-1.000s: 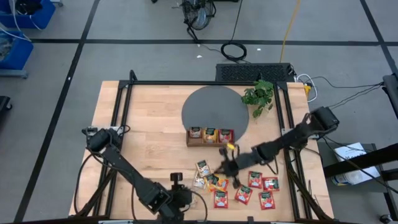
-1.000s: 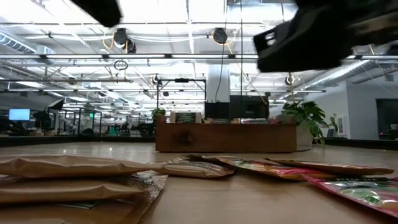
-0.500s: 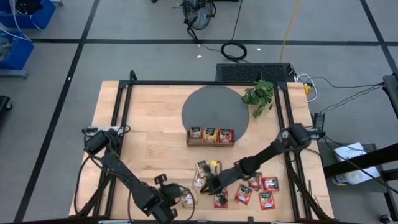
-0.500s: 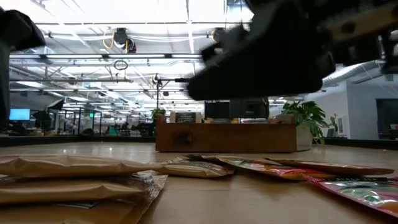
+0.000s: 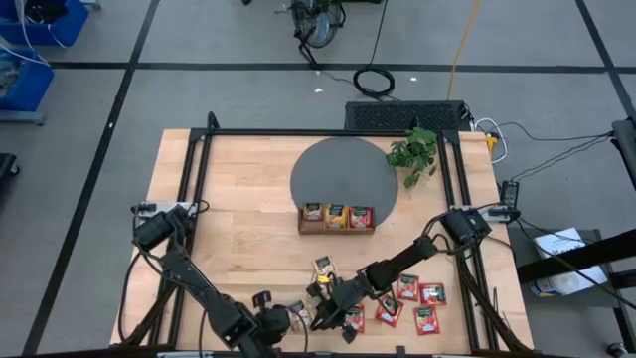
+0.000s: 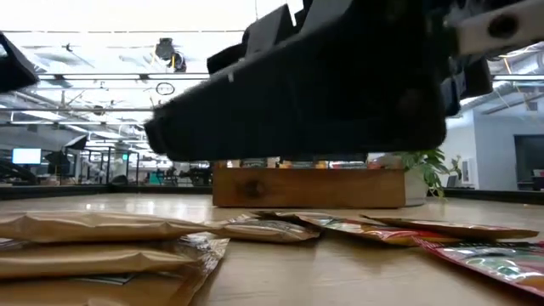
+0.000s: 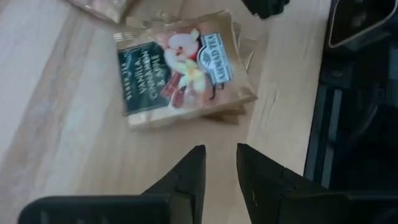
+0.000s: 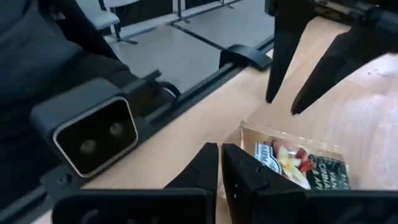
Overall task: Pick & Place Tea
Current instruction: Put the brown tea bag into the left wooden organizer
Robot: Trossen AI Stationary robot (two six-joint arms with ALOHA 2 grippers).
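Several tea sachets lie flat on the wooden table near its front edge: red ones (image 5: 429, 293), a beige one (image 5: 323, 267), and more in the low view's foreground (image 6: 93, 228). The wooden tray (image 5: 336, 228) holds three sachets. My left gripper (image 7: 219, 150) is open above the bare table, just short of a beige-green sachet (image 7: 180, 68). The right wrist view shows that sachet (image 8: 298, 165) lying beneath the left gripper's spread fingers (image 8: 278, 56). My right gripper (image 8: 219, 148) is shut low over the table beside the same sachet, and its dark body (image 6: 297, 93) fills the low view.
A dark round mat (image 5: 343, 171) and a small plant (image 5: 414, 151) sit behind the tray. Black frame rails (image 5: 194, 189) run along the table's sides. The low camera (image 8: 87, 132) stands at the near edge, close to my right gripper. Both grippers (image 5: 308, 310) crowd together near the front.
My right gripper has travelled from just in front of the tray toward the table's near edge and left, sinking low over the sachets. My left gripper has sunk toward the beige-green sachet and rolled about its own pointing line.
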